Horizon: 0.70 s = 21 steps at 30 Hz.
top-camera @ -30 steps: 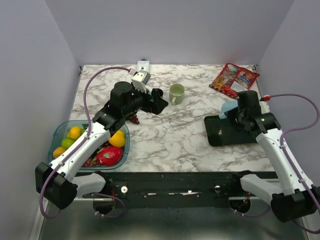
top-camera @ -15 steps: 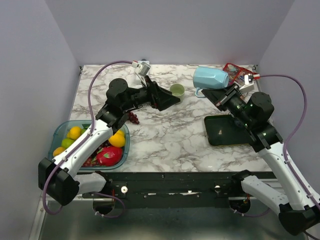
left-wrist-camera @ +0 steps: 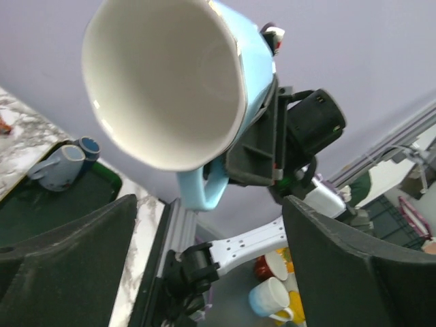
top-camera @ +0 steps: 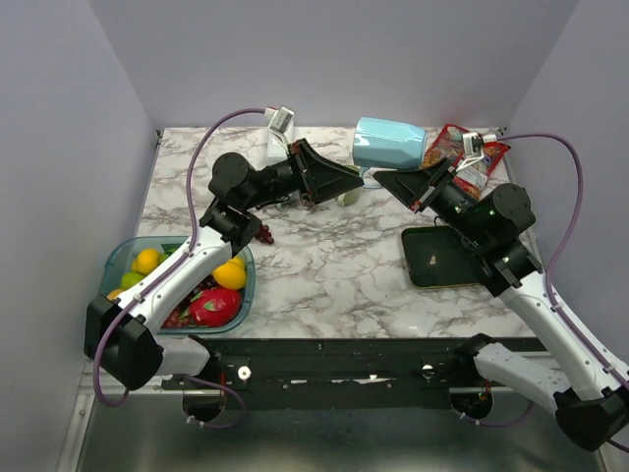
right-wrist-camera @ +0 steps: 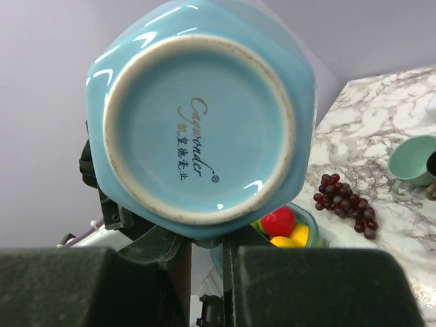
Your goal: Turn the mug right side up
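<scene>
Top external view: light-blue ceramic mug held sideways in mid-air above the far edge of the desk, pinched near its handle by right gripper jaws, left gripper jaws spread wide at its mouth. Probably rigid, glaze-slick, breakable; rim wall likeliest hold.

The blue mug carries underneath a cursive "Ca…" word, Chinese characters and ®.

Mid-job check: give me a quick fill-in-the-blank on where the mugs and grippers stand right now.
1. The blue mug is held in the air, on its side, by the robot's ____ arm.
2. The left gripper, facing the blue mug's mouth, has its jaws ____.
3. Beside the green mug lies a bunch of ____.

Missing words: right; open; grapes
</scene>
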### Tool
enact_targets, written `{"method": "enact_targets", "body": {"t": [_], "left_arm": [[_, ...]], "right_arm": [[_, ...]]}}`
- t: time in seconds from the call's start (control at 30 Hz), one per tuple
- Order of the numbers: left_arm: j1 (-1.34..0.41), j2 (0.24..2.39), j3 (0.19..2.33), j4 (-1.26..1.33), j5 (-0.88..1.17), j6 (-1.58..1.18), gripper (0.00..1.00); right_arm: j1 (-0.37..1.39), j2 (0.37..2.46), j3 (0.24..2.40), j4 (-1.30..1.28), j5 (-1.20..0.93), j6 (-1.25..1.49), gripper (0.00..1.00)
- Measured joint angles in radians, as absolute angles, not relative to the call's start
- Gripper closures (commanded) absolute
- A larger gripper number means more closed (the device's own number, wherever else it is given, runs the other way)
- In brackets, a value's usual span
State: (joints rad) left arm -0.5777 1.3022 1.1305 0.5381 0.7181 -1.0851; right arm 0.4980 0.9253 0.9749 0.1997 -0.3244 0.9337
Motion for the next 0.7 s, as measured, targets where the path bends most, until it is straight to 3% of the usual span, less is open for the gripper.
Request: {"method": "enact_targets", "body": {"t": [0.33, 0.53, 0.7], "left_arm": [[-0.578, 1.358, 1.158, 0.635, 0.736, -1.202, 0.53], [-0.579, 1.389, 1.158, 0.679, 0.751, -1.26, 0.58], [-0.58, 1.39, 1.158, 0.696, 0.751, -1.277, 0.69]], "right_arm": [[0.513, 0.941, 0.975, 0.258, -0.344, 0.942, 0.99], [0.516, 0.95, 0.975, 0.274, -0.347, 0.949, 0.99], [0.523, 0.962, 0.975, 0.286, -0.351, 0.952, 0.99]]}}
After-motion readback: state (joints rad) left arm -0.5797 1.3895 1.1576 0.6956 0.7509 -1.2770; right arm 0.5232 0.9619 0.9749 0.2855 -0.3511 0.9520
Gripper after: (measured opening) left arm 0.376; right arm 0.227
